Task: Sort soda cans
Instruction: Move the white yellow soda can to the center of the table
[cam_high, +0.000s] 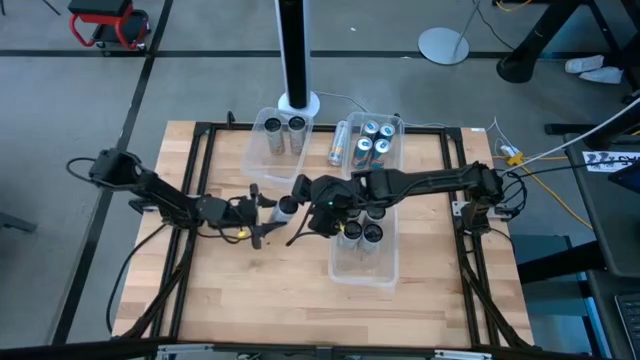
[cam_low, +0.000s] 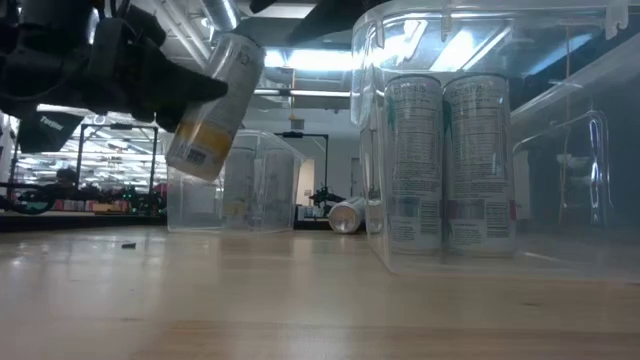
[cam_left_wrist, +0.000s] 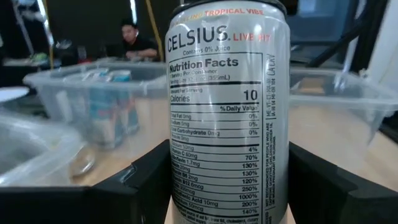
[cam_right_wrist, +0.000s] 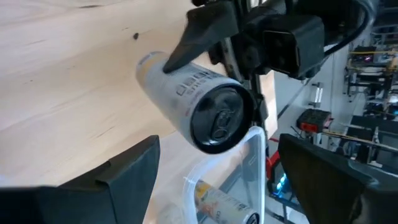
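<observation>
A white can (cam_left_wrist: 227, 112) is held above the bench (cam_high: 250, 290), pinched in the left claw (cam_high: 268, 212). The right claw (cam_high: 318, 210) is spread beside it, empty.

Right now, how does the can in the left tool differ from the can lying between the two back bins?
The held can is in the air, tilted, clamped by the left tool; the lying can rests on its side on the table, ungripped. The held one is nearer mid-table, the other between the back bins. Both are slim cans.
</observation>
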